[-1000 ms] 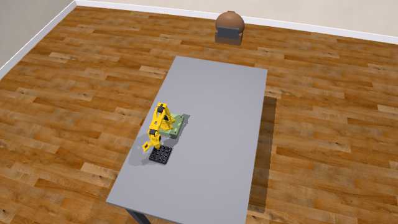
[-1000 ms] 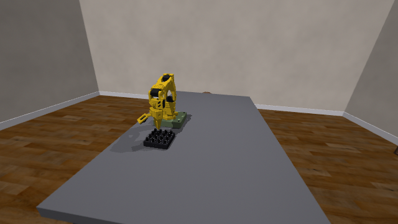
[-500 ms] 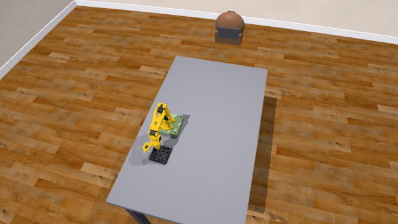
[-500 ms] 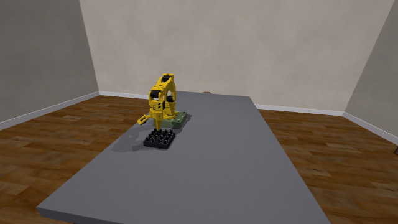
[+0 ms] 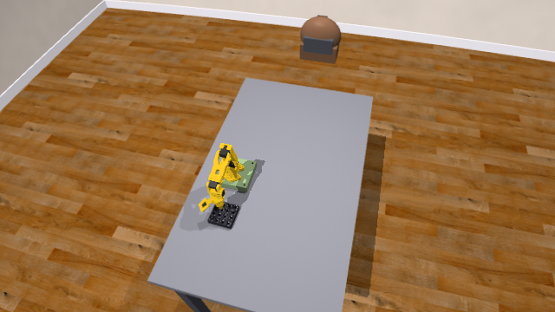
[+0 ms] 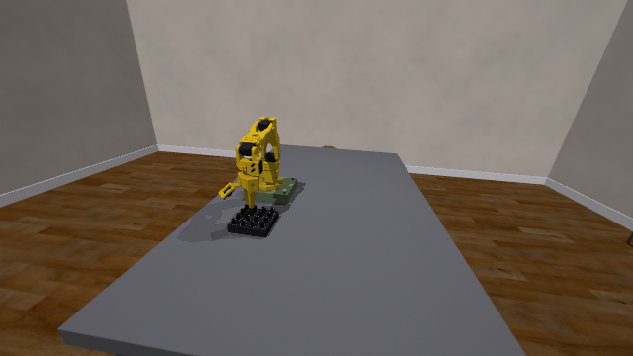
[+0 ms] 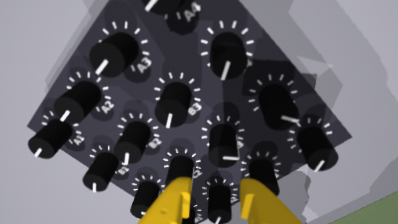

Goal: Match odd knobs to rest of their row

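Observation:
The black knob box (image 5: 222,213) lies on the grey table just in front of the arm's green base, and also shows in the exterior view (image 6: 253,221). In the wrist view its black knobs with white pointers fill the frame; labels A2, A3 and A4 are readable. Most pointers aim down-left. Two knobs (image 7: 222,142) (image 7: 274,102) aim to the right instead. My gripper (image 7: 218,202) hangs over the box's edge by the arm's base, pointing down. Its yellow fingers stand open, with a clear gap. One knob of the nearest row (image 7: 218,197) shows in that gap. I cannot see the fingers touching it.
The arm's green base plate (image 5: 244,174) stands right behind the box. The table's left edge is close to the box (image 5: 191,212). A brown round object (image 5: 320,38) stands on the wooden floor far behind the table.

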Available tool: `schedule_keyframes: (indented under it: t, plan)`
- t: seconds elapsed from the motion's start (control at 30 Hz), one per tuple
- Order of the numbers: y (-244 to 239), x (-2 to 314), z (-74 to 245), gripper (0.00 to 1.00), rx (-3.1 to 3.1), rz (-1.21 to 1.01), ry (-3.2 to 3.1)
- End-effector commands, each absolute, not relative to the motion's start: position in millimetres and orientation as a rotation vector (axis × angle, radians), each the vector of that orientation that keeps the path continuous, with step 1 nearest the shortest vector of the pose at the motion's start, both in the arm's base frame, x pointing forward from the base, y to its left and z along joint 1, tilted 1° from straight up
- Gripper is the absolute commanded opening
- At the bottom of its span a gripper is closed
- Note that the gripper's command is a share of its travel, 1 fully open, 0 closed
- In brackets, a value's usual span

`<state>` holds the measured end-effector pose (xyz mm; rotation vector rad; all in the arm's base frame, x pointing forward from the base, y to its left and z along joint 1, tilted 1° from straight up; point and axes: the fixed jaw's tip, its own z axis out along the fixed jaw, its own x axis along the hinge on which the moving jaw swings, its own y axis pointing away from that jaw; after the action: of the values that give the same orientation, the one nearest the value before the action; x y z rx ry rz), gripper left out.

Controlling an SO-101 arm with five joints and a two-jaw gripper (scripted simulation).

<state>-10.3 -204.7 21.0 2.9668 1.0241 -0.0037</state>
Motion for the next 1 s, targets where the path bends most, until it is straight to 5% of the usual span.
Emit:
schedule_keyframes:
  t: [0.0,0.97]
  plan:
    - [-201.7,-10.4,16.6,0.10,2.986,0.009,1.018]
    - [-199.5,-10.9,13.9,0.10,2.986,0.009,1.018]
